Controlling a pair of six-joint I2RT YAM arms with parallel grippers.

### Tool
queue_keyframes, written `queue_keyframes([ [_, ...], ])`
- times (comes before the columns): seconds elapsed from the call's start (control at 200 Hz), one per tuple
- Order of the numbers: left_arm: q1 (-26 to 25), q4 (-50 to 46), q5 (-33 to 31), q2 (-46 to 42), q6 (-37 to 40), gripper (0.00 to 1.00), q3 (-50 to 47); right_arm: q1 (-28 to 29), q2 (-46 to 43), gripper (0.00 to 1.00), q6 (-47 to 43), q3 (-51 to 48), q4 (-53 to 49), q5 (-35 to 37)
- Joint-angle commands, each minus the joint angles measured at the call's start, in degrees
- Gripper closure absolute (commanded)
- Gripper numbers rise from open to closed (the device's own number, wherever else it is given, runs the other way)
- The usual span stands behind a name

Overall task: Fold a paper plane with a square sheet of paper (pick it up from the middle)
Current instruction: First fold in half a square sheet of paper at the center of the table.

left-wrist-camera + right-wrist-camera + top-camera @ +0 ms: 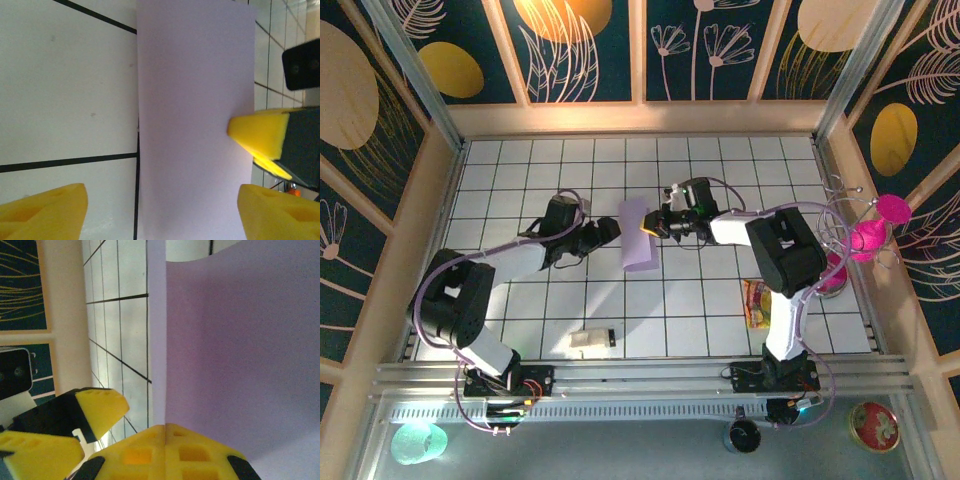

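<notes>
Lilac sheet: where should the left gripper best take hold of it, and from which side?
Likely its free left long edge, mid-length, coming from the left. The sheet lies as a narrow strip, the shut right gripper pinches the opposite edge, and the open left gripper faces that free side.

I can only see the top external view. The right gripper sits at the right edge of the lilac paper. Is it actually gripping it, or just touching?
Observer: Gripping. In the right wrist view the right gripper is shut, and the lilac paper runs into the seam between its fingers.
Operator: Is the paper lying flat there?
Observer: No, near that grip it bows up off the table.
Operator: And the other one?
Observer: The left gripper is open in its wrist view, one yellow finger on each side of the paper.
</notes>
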Motion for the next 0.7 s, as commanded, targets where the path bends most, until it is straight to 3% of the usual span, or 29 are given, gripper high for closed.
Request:
queue_keyframes([
  [0.0,-1.2,-2.4,-1.7,2.7,-0.9,0.27,2.9,-0.8,2.0,1.0,-3.7,2.4,-2.0,0.2],
  [0.37,-4.1,-3.4,-6.8,12.5,-3.5,0.41,12.0,-1.6,5.0,1.0,-7.0,5.9,-6.6,0.9],
  [0.696,-4.9,-5.3,-8.0,17.4,-4.6,0.44,15.5,-1.7,6.4,0.99,-4.3,5.7,-3.9,-1.4],
])
